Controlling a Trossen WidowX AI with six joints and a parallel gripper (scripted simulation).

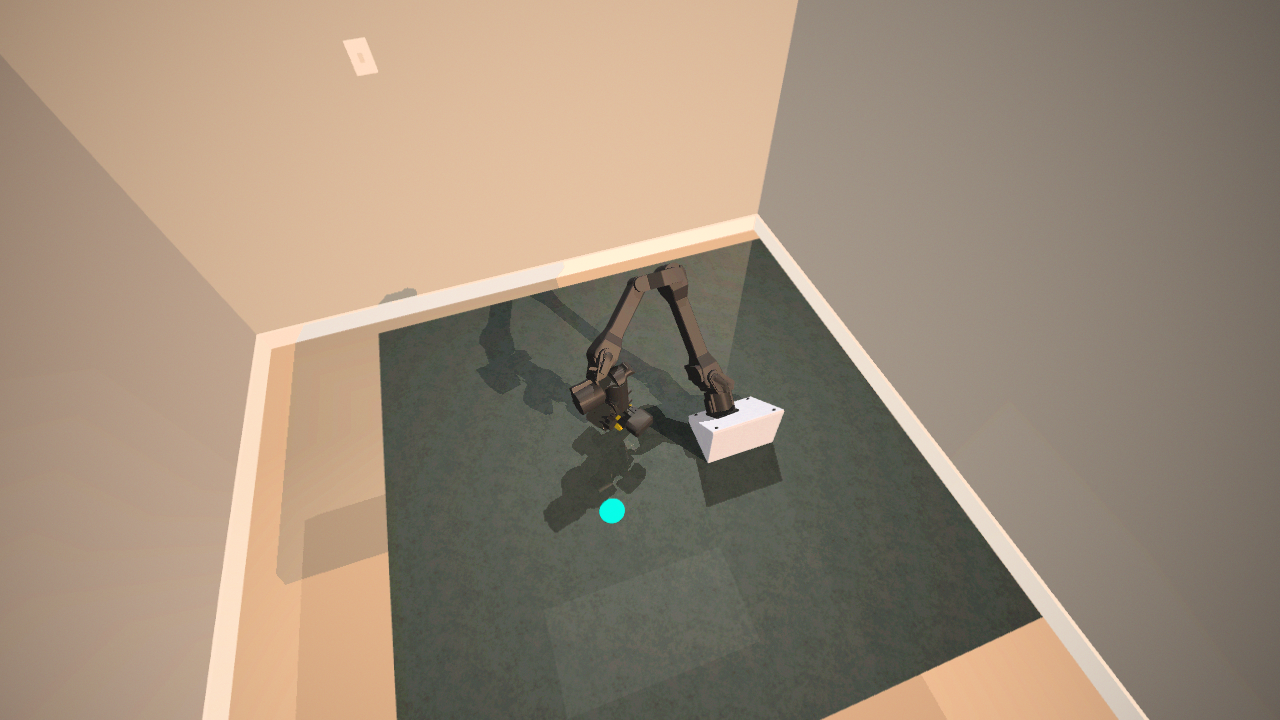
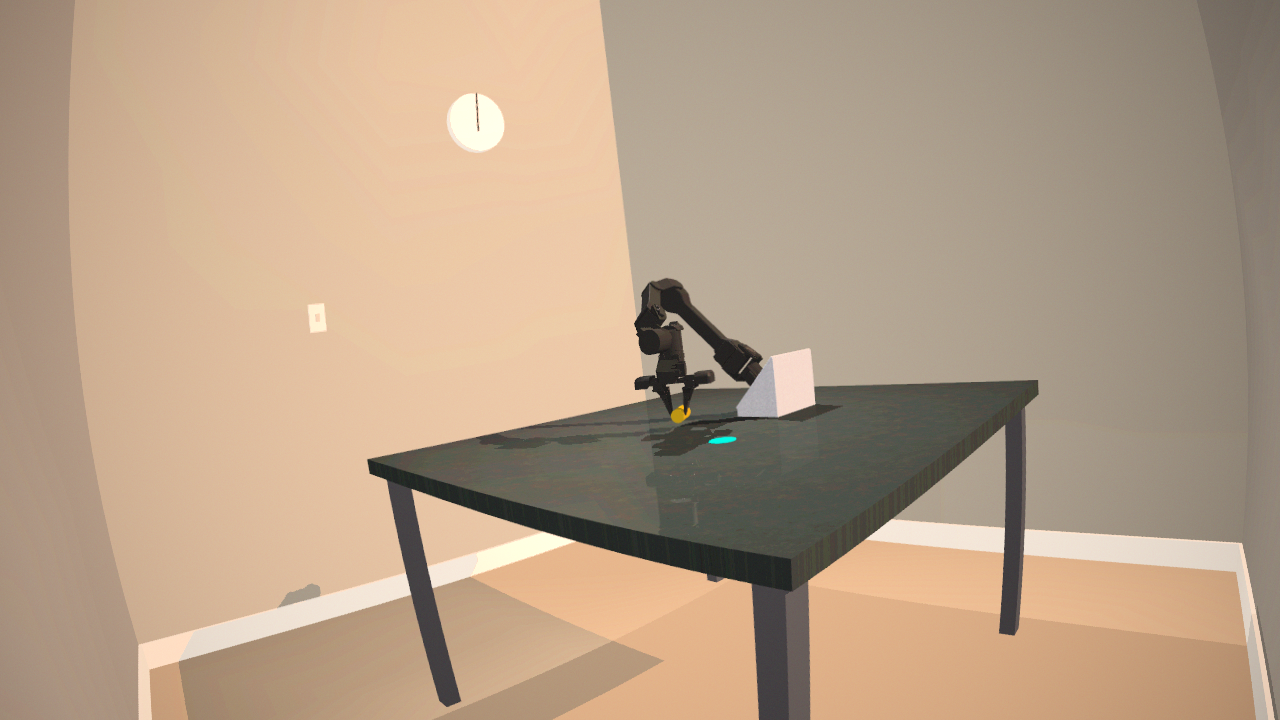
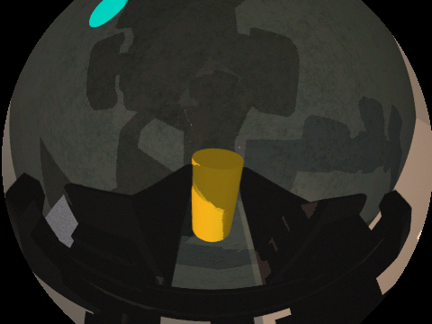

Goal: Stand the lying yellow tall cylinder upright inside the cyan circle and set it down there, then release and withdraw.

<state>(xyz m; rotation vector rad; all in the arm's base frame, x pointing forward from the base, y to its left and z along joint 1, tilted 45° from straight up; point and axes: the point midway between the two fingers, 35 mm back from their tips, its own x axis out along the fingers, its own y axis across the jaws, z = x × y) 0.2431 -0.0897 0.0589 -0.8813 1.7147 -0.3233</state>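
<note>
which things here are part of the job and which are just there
Part of the job:
- yellow cylinder, held on its side
- gripper, shut on it
- cyan circle, where it should stand

Not part of it:
- wall clock
- light switch
</note>
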